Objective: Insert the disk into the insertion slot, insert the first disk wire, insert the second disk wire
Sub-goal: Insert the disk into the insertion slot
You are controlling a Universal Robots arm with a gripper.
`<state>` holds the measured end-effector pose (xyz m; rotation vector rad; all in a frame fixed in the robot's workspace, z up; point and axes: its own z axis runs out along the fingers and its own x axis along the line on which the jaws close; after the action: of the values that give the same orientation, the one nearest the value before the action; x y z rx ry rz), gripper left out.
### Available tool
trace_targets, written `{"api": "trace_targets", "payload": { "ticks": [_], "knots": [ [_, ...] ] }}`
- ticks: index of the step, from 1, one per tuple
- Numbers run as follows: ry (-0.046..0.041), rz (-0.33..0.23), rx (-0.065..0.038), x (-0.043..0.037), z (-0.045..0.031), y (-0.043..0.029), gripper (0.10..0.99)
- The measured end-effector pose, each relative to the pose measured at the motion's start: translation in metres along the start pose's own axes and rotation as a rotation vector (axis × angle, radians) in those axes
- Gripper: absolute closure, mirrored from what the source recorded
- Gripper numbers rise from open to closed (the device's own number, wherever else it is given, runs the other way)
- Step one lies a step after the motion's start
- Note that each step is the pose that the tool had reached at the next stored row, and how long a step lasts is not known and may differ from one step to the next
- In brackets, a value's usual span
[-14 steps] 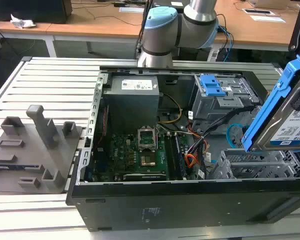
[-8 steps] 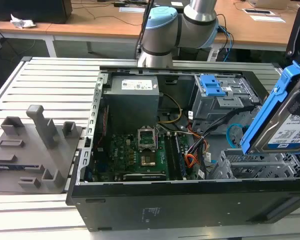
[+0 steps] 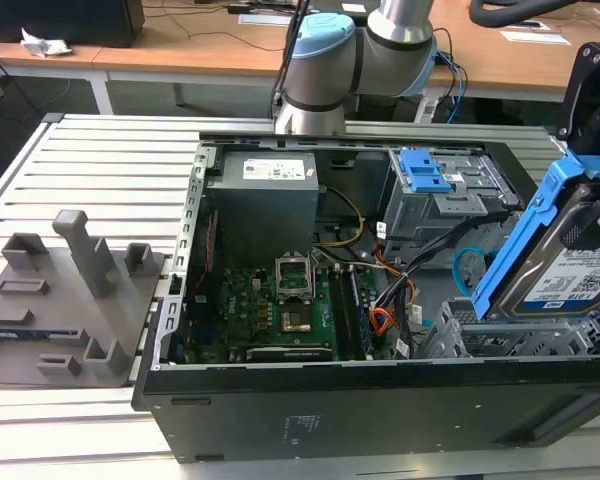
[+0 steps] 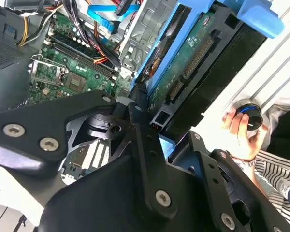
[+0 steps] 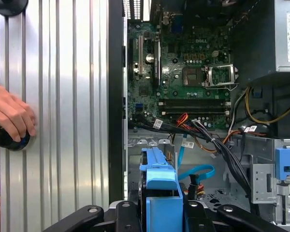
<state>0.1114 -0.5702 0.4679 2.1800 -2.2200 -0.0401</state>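
Gripper of mine is clamped on the disk, gripping the blue carrier frame. The disk hangs tilted at the exterior view's right, its low end just over the insertion slot. Can't tell if it's touching the cage rim.

I'd guess the drive is dense and rigid but shock-sensitive. The second wrist view shows its bare circuit board, so the plastic frame is the only sane place to hold it, and that frame probably flexes a little.

The second disk wire loops just beside the cage on the far side, and the first disk wire lies a bit further toward the motherboard. Either could snag the low end. The grey bay with its blue latch sits further back. A person's hand rests on a black knob out on the slatted table, well apart from the case.
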Motion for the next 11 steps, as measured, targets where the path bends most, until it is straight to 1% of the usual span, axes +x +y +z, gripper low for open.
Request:
{"api": "trace_targets", "payload": {
  "ticks": [3, 11],
  "knots": [
    [0.0001, 0.0, 0.0, 0.0, 0.0053, -0.0002, 0.722],
    [-0.0001, 0.0, 0.0, -0.0001, 0.0163, -0.0006, 0.722]
  ]
}}
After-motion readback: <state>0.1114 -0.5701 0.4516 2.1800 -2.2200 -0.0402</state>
